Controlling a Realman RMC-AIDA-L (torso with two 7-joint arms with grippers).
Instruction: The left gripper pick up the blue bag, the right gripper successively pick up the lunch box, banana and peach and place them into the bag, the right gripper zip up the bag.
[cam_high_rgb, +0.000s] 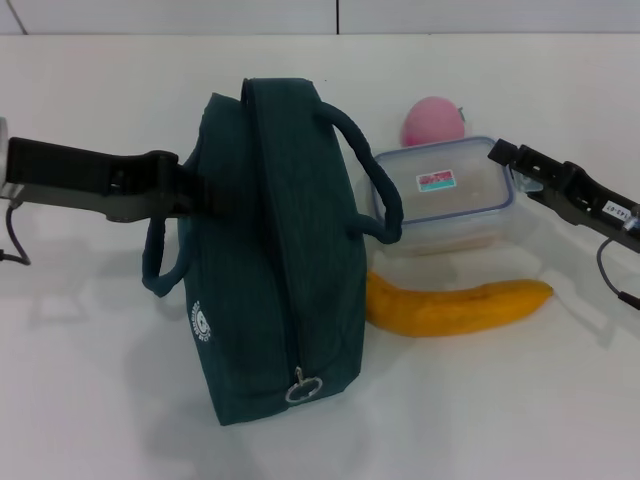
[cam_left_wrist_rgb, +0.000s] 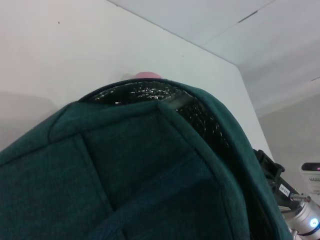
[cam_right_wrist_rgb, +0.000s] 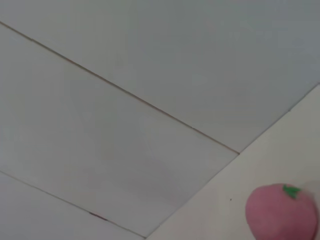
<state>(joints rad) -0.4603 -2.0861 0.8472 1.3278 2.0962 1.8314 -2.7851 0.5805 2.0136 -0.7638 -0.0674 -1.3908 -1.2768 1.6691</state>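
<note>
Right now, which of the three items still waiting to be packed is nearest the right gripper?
The lunch box: the right gripper is at its right edge, while the peach sits behind it and the banana in front.

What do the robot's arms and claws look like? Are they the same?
Nearly. Both arms are black and blocky, each ending in a black claw. The left claw has a silver cuff at the picture's edge and a thin black cable hanging under it. The right claw carries a small white label with dark lettering and a black cable looping below its arm.
</note>
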